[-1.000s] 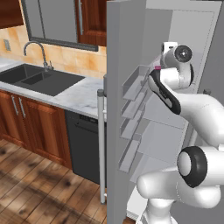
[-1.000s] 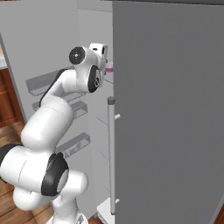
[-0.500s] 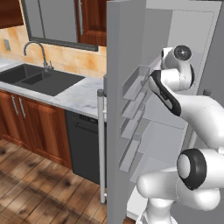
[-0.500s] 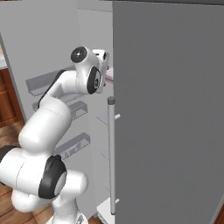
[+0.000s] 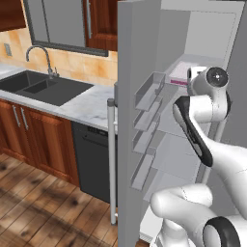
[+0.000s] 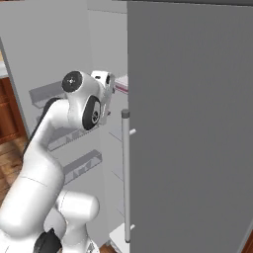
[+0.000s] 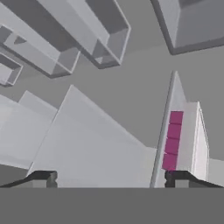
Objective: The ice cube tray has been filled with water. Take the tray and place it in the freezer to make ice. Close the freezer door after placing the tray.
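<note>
Nearest to me stands the freezer door [image 5: 132,120], swung wide open at the left, its pale bins stepping down its inner face and its long silver handle [image 5: 112,161] at the outer edge. Just past it the white arm reaches up into the freezer [image 5: 202,29], and at the end of it the claw [image 7: 111,178] is spread wide, its two dark tips far apart with nothing between them.

Beyond the claw lies the ice cube tray [image 5: 179,72], flat on an upper shelf [image 7: 87,144] inside the freezer. From the right base camera its pink-edged end [image 6: 121,84] pokes out just behind the hand, at about 2 o'clock from the wrist. In the hand view the tray [image 7: 183,140] runs lengthwise away from the claw, from about 5 o'clock up toward 1 o'clock, with its row of magenta cells beside the right tip. I cannot tell whether that tip touches it.

So the tray looks placed, to my eye. What matters next is the door: it stands at roughly 9 o'clock from the claw, back toward me, and the arm would have to back out of the freezer along the tray's long axis before swinging over to push it shut.
</note>
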